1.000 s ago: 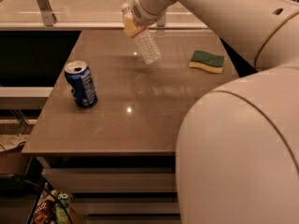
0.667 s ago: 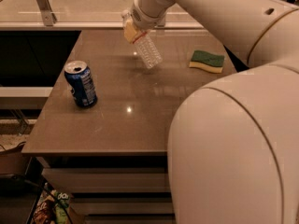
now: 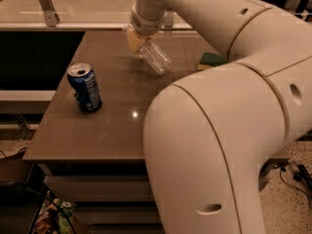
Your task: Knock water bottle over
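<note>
Since the earlier frames the water bottle has sunk slightly toward the desk and leans further. The arm has swung its bulky elbow across the right side and now covers part of the green sponge toward the far right corner. The gripper sits just inside the desk's far edge, about midway along it. Its jaws pinch the bottle's upper end. The bottle is steeply tilted, base pointing toward the right edge and nearer side; contact between base and desk cannot be determined. A blue soda can stands upright near the left edge, well apart from the bottle.
</note>
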Robot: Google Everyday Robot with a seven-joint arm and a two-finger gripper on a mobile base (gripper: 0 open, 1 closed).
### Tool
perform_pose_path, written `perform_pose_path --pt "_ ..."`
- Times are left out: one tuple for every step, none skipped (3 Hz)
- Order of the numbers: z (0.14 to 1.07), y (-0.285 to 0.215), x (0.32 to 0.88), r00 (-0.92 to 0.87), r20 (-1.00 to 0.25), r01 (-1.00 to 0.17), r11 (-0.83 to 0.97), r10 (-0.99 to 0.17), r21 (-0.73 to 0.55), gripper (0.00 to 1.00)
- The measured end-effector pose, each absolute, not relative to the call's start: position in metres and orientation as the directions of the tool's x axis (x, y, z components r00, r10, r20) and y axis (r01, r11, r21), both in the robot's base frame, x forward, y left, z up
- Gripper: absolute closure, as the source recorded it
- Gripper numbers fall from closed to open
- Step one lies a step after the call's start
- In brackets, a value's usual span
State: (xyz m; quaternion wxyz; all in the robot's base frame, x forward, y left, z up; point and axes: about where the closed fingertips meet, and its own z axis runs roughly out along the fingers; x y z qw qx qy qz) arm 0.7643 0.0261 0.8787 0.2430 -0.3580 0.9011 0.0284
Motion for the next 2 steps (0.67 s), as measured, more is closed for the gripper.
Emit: perform_pose_path --pt "0.87 0.032 0.763 -0.63 -0.378 -0.685 0.715 -0.678 -0.14 1.0" --pt "0.857 0.038 0.763 -0.621 -0.253 -0.729 0.665 -0.742 -0.16 1.0"
